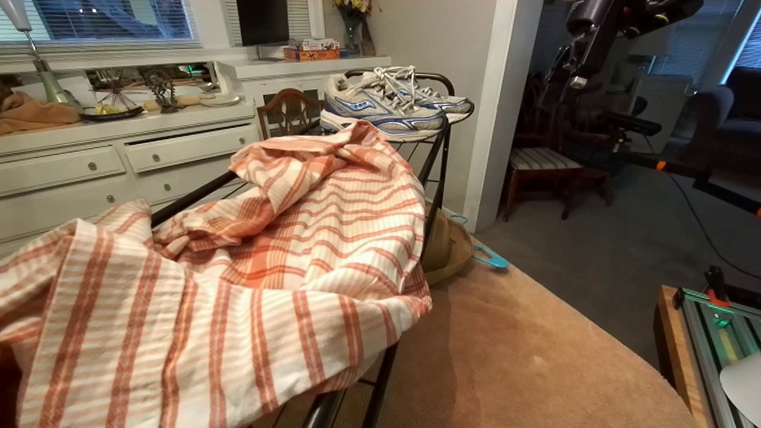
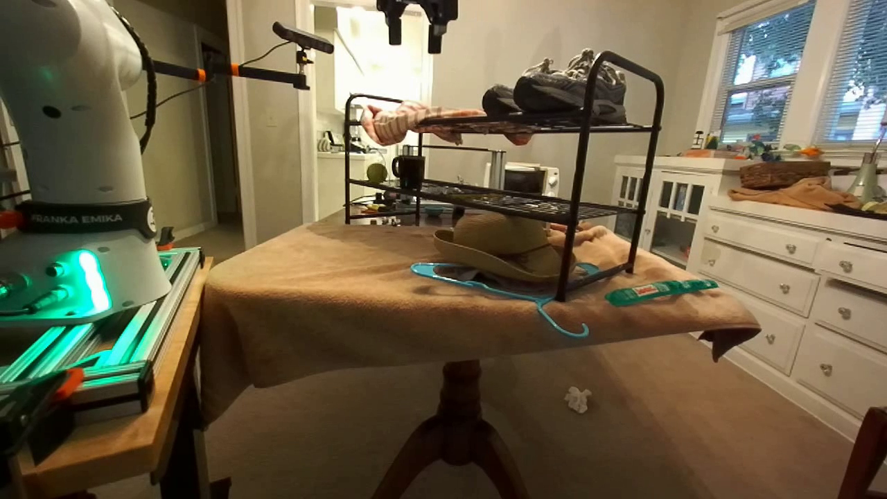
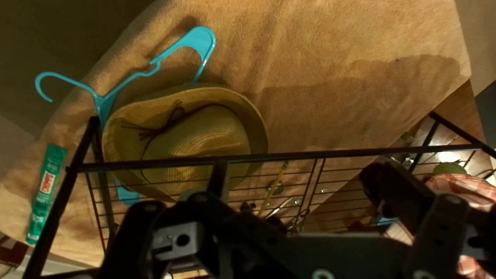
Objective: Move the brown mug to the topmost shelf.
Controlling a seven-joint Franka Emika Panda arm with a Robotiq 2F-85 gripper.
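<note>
Nearest in the wrist view, the black two-fingered gripper [image 3: 295, 168] hung with fingers spread, holding nothing. Beyond it, the black metal-bar topmost shelf [image 2: 620, 127] carried grey-and-blue running shoes [image 1: 386, 110] and an orange-and-white striped cloth [image 1: 255, 267], whose folds could probably tip a mug set there. Farther, the dark brown cylindrical ceramic mug [image 2: 410, 172] stood on the black wire tier [image 2: 513, 199] beneath; lifting straight up would likely strike the shelf. The mug's long axis ran vertical, its handle pointing toward the white robot base [image 2: 76, 277].
</note>
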